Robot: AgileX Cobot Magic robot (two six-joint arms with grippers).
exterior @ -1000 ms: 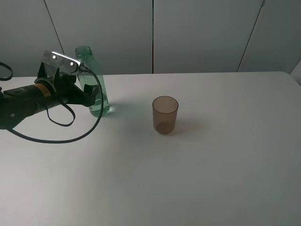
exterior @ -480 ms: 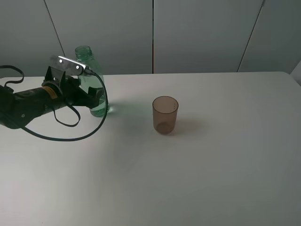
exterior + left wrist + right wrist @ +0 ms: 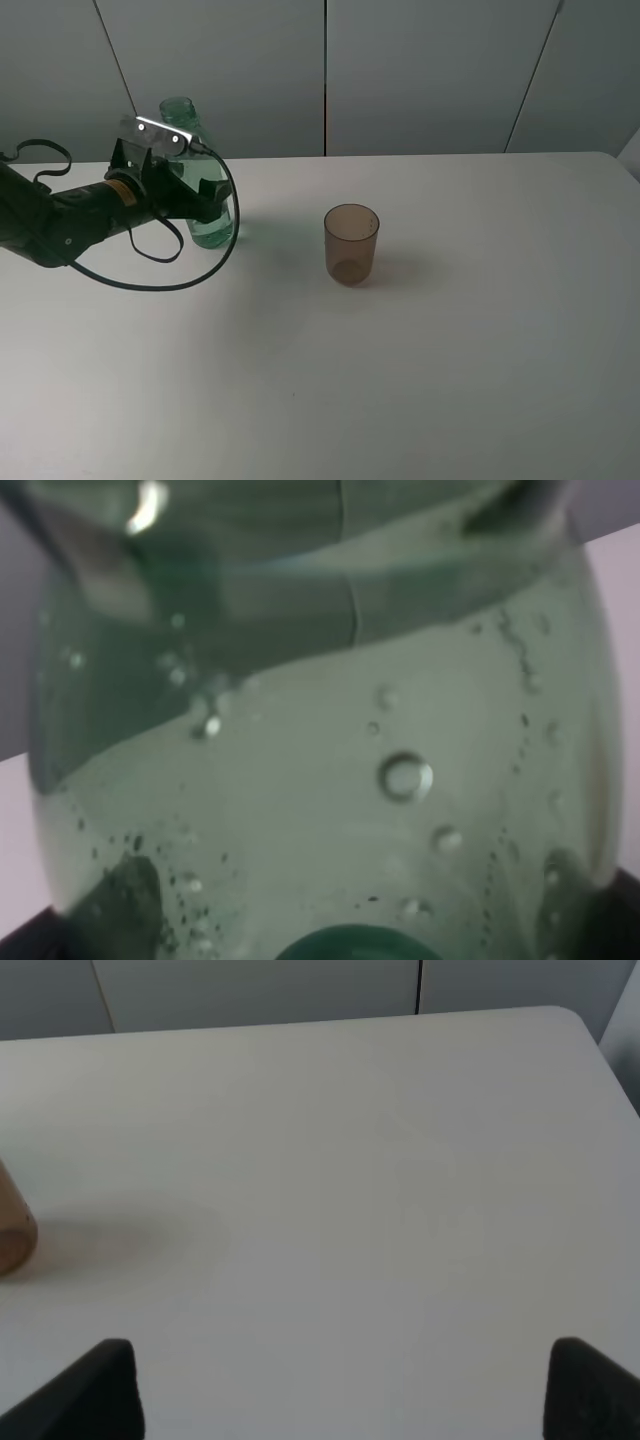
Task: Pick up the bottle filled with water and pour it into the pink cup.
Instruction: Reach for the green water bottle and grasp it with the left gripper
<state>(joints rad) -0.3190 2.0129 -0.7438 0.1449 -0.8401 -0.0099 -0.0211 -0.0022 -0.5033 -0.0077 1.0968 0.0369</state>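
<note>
Left gripper (image 3: 205,200) has moved up to the bottle (image 3: 214,222), left of the pink cup (image 3: 351,244).
Left wrist view alone shows water and bubbles, jaws spread wide astride bottle; right gripper (image 3: 340,1390) agape, empty.

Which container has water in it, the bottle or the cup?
The tall green bottle: bubbles and a waterline show inside it. The brownish-pink cup looks empty.

soft even light, faint shadows — wrist close-up seemingly blurred
</note>
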